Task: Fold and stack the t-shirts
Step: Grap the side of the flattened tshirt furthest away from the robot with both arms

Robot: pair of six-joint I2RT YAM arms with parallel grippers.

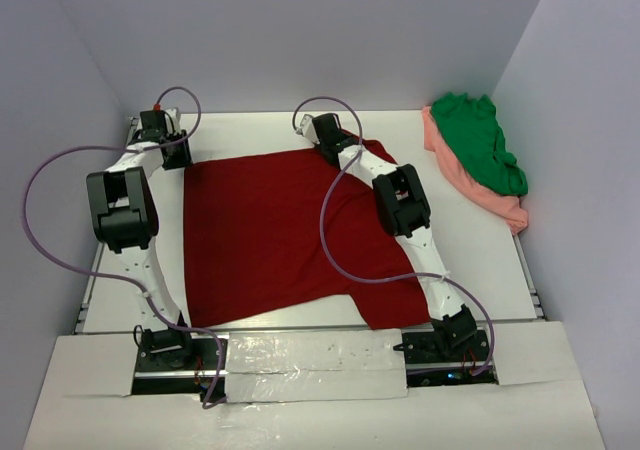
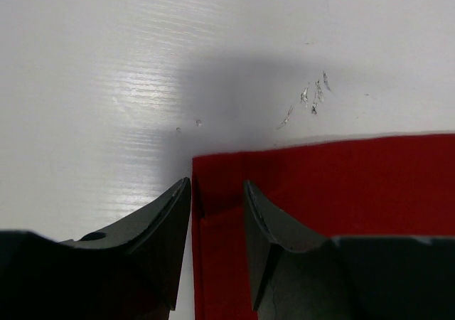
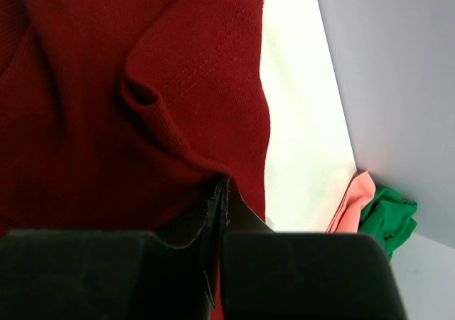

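A dark red t-shirt (image 1: 265,235) lies spread flat in the middle of the white table (image 1: 480,260). My left gripper (image 1: 172,152) is at its far left corner. In the left wrist view the gripper (image 2: 217,199) is open, with the corner of the red cloth (image 2: 341,185) lying between the jaws. My right gripper (image 1: 330,142) is at the shirt's far edge by the right sleeve. In the right wrist view it (image 3: 225,186) is shut on a raised fold of red cloth (image 3: 85,107). A bright green shirt (image 1: 480,140) lies crumpled on a salmon pink one (image 1: 482,190) at the far right.
The right arm's purple cable (image 1: 328,232) hangs over the red shirt. Grey walls close in the table on the left, back and right. The green and pink pile (image 3: 387,220) sits against the right wall. Taped white board covers the near edge (image 1: 315,355).
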